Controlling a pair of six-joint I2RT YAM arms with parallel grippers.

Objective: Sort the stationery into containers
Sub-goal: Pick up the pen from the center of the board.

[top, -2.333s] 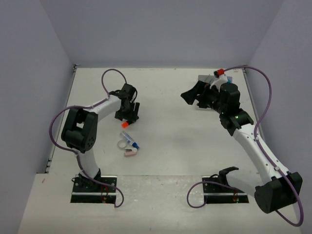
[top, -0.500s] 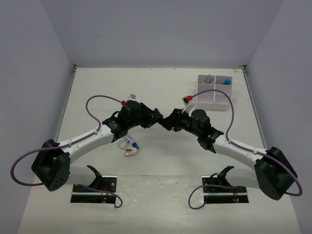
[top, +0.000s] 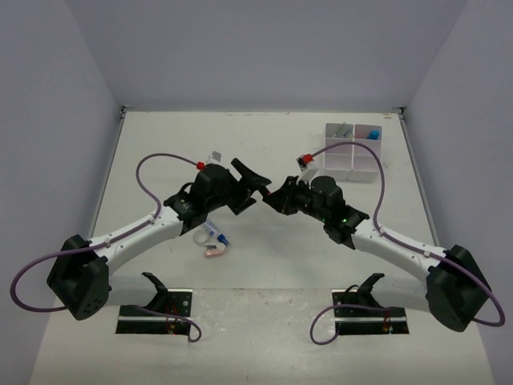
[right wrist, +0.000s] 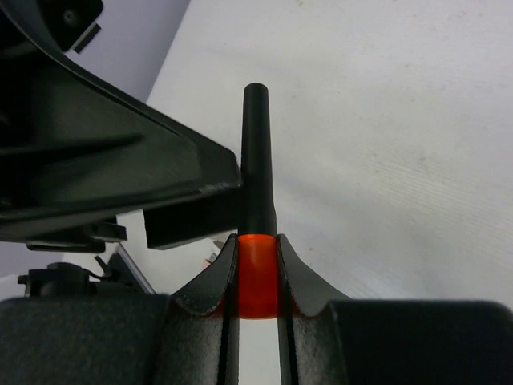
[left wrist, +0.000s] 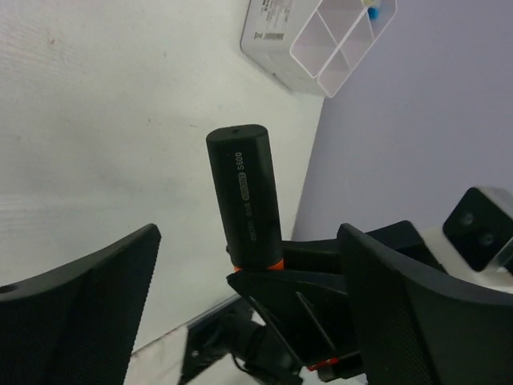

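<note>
A black highlighter (left wrist: 244, 196) with an orange cap (right wrist: 258, 281) hangs in mid-air above the table's middle. My right gripper (right wrist: 258, 257) is shut on the orange cap, and the black barrel (right wrist: 258, 160) points away from it. My left gripper (left wrist: 248, 233) is open, its fingers standing wide on either side of the barrel without touching it. In the top view the left gripper (top: 252, 180) and the right gripper (top: 278, 197) meet tip to tip. The white containers (top: 353, 152) stand at the far right.
On the table below the left arm lie a small tape roll (top: 202, 236), a blue-capped item (top: 216, 233) and a pink piece (top: 215, 252). The containers' far compartments hold a grey item (top: 341, 131) and a blue piece (top: 373, 133). Purple walls enclose the table.
The left gripper has opened and let go of the highlighter. The right gripper has shut on its orange cap. Before that, both arms swung in from their sides to the table's middle.
</note>
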